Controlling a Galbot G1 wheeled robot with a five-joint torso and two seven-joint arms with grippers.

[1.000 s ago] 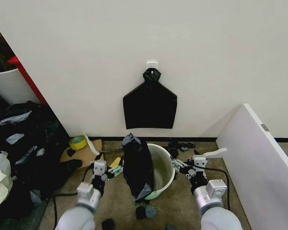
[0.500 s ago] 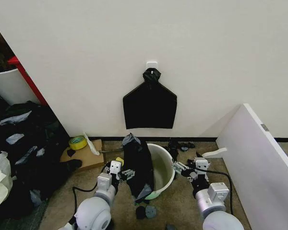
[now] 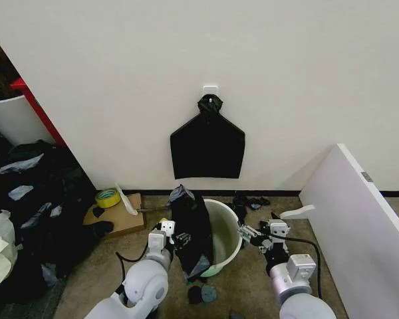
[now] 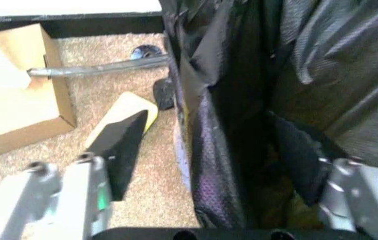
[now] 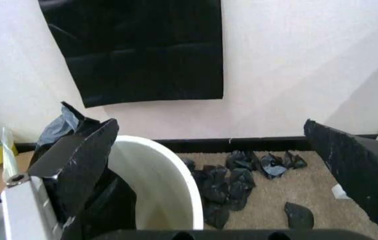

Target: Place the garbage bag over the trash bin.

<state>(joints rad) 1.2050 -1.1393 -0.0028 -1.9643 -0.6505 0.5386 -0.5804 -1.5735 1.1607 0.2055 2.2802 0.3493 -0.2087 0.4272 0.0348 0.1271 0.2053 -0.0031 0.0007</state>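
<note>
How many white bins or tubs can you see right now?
2. The trash bin stands on the floor ahead, the garbage bag draped over its left rim. A larger white tub sits far left; others may be hidden behind the dark bags.

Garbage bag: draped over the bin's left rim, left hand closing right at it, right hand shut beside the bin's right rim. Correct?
One thing is off: the right hand is open, not shut. The right wrist view shows its two fingers spread wide apart with nothing between them. The rest holds: the garbage bag hangs over the left rim of the trash bin, and the left hand is closing right at it.
</note>
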